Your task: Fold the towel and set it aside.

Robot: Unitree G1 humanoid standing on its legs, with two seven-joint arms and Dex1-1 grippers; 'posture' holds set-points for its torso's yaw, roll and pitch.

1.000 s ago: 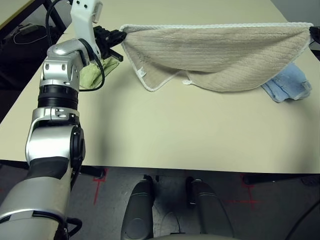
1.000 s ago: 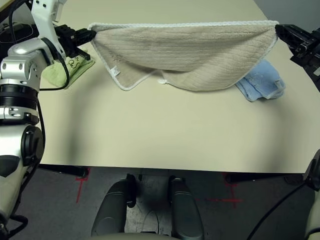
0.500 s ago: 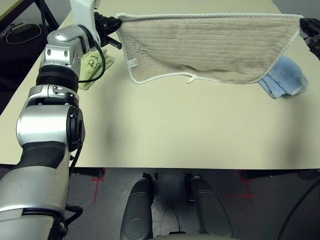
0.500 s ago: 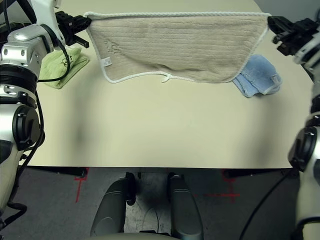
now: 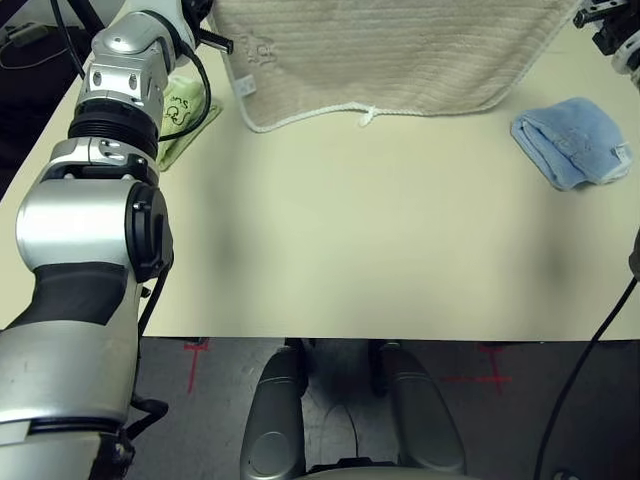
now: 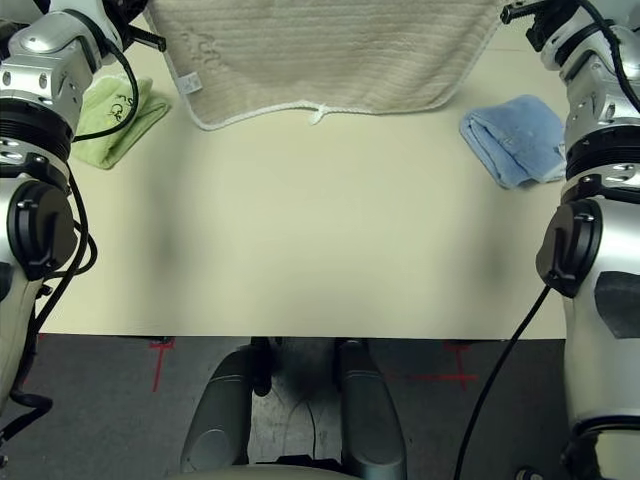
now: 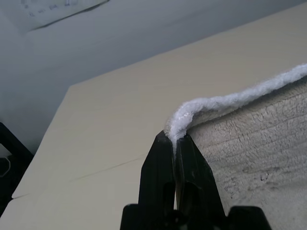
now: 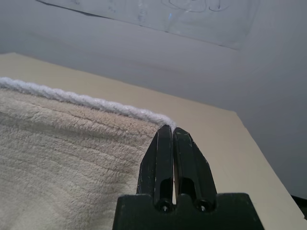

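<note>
Two corners of the towel point(image 5: 390, 55) are being pinched, one by the clenched left pincer point(image 7: 175, 140), one by the clenched right pincer point(image 8: 169, 128), and it is being held hanging over the far surface point(image 5: 380, 230). Only thin white edging is being gripped, so a corner is at risk of slipping free, and the sagging hem is in danger of being dragged crooked.

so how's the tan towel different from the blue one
The tan towel hangs spread out, pinched at its top corners by the left gripper and right gripper; the blue towel lies folded on the table, untouched. The tan one is much larger and has white edging. Both are terry cloth.
</note>
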